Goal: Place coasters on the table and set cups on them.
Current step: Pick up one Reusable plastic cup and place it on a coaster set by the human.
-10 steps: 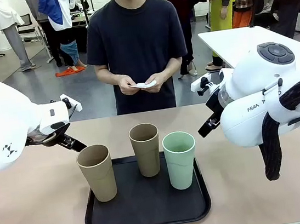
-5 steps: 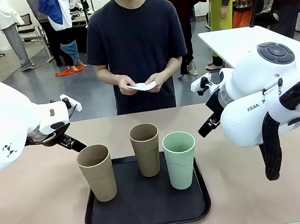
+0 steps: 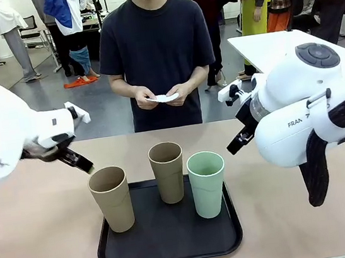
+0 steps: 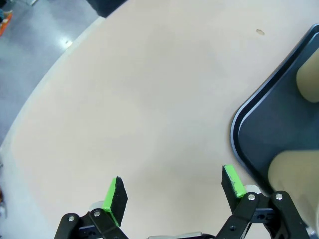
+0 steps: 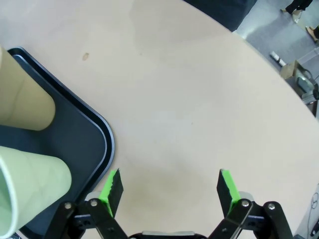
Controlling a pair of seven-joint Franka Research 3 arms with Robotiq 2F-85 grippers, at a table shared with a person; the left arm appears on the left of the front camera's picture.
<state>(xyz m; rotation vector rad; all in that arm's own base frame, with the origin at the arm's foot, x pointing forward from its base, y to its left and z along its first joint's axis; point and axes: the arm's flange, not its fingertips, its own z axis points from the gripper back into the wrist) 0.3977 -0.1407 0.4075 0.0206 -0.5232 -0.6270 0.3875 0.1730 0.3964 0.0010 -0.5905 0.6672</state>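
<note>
Bare table (image 3: 42, 248) flanks the tray (image 3: 168, 239) crowded with three cups (image 3: 168, 174)

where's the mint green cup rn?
Front view: the pale mint green tapered tumbler stands upright on the right side of the black rounded-square tray, just right of the middle tan-brown tumbler.

Layout: tray (image 3: 170, 249) on table (image 3: 41, 242), centre-front. On tray, L to R: cup 1 (image 3: 112, 200), cup 2 (image 3: 167, 174) (farthest back), cup 3 (image 3: 208, 185). Behind table's far edge, person (image 3: 155, 48) w/ coasters (image 3: 167, 97) in hands. Above table: left gripper (image 4: 172, 186) L of tray, right gripper (image 5: 169, 186) R of it.
</note>
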